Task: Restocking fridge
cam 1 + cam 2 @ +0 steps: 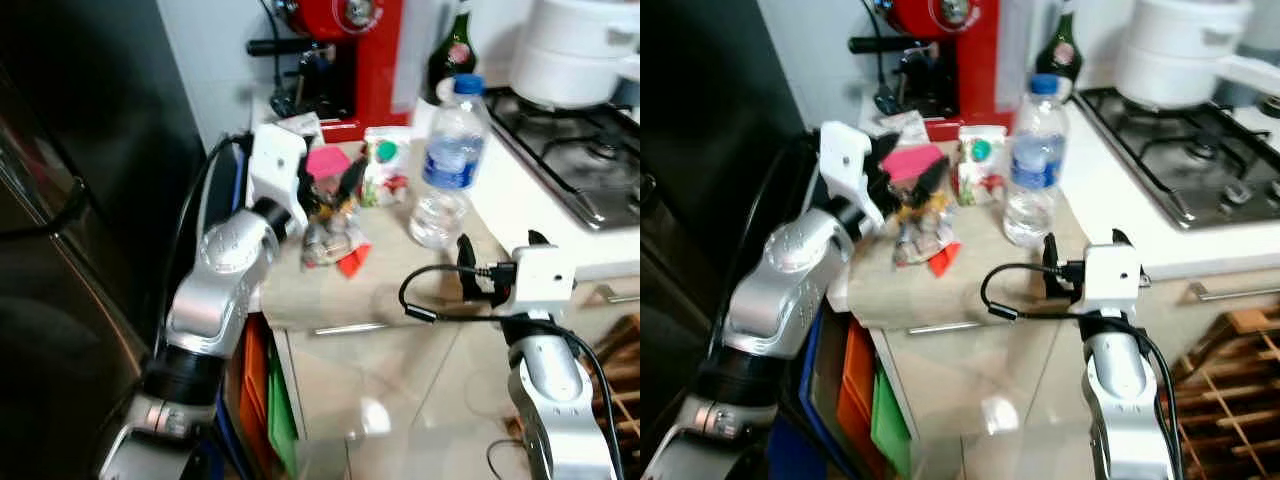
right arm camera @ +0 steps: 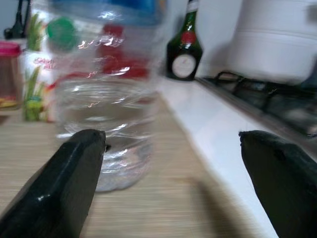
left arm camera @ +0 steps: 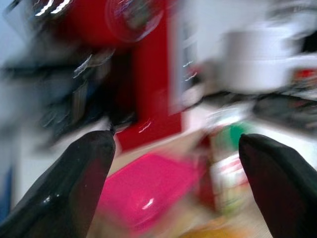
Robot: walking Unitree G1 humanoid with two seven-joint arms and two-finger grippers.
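Countertop [image 1: 400, 280] with water bottle [image 1: 448, 160], snack packets [image 1: 335, 240], stove [image 1: 570, 150] beside

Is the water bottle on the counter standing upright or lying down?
Upright. The water bottle stands on its base on the counter, blue cap on top.

Bright, even indoor light; the left wrist view is heavily motion-blurred, the right wrist view softly blurred.

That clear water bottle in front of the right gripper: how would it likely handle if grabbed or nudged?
The water bottle looks nearly empty, so probably light. Its thin ribbed clear wall may dent under the right gripper's open jaws. Standing tall and upright on the counter, it could tip if pushed high.
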